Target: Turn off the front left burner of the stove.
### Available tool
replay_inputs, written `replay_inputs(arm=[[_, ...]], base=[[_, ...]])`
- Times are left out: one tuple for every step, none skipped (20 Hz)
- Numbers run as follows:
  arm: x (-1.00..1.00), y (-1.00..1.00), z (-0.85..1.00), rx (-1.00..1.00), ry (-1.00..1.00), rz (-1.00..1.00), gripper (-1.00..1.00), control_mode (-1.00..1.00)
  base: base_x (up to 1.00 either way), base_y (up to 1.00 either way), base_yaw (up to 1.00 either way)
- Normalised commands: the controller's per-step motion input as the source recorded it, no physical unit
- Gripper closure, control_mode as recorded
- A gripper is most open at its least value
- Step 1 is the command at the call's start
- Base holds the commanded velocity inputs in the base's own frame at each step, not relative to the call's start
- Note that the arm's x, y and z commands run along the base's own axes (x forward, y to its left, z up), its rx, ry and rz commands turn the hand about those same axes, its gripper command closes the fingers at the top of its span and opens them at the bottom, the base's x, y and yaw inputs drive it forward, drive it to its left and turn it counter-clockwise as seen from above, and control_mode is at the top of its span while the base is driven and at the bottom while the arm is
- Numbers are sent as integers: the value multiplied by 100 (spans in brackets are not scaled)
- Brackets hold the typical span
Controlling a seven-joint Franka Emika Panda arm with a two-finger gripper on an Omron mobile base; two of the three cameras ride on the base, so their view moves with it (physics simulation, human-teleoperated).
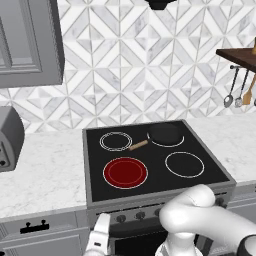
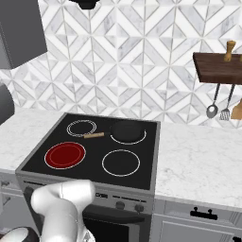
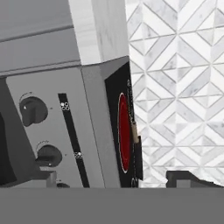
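The stove (image 1: 95, 165) is a black glass cooktop in a grey frame. Its front left burner (image 1: 125, 172) (image 2: 65, 155) glows red inside two white rings. A row of dark knobs (image 1: 120, 218) runs along the front panel. My gripper (image 1: 102, 224) is low in front of that panel's left end, open with nothing between its fingers. The hand view is rolled sideways: two knobs (image 3: 33, 109) lie at its left, the red burner (image 3: 124, 133) is an edge-on strip, and my gripper (image 3: 116, 179) has its tips wide apart, short of the knobs.
A dark pan (image 1: 165, 134) with a wooden handle (image 1: 139, 145) sits on the back right burner. A grey toaster (image 1: 7, 140) stands on the left counter. A wooden shelf (image 2: 220, 66) with hanging utensils is on the right wall. Drawers sit below the counters.
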Motion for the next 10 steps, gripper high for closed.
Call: replay_inputs(arm=[[46,0,-20,23,-4,0,-100,-100],[48,0,-20,24,-3,0,-100,-100],[41,0,-22,23,-4,0,-100,-100],[29,0,-19,22,-5,0,-100,-100],[8,0,-17,19,-6,0,-100,-100],[4,0,-17,17,-5,2,-100,-100],[0,0,-14,15,-2,4,-100,-100],[0,0,0,15,-2,3,-100,-100],[0,0,0,13,-5,1,-100,-100],[0,0,-6,11,0,0,-100,-100]], base=[[0,0,0],[0,0,0],[0,0,0],[0,0,0],[0,0,0],[0,0,0],[0,0,0],[0,0,0],[0,0,0],[0,0,0]])
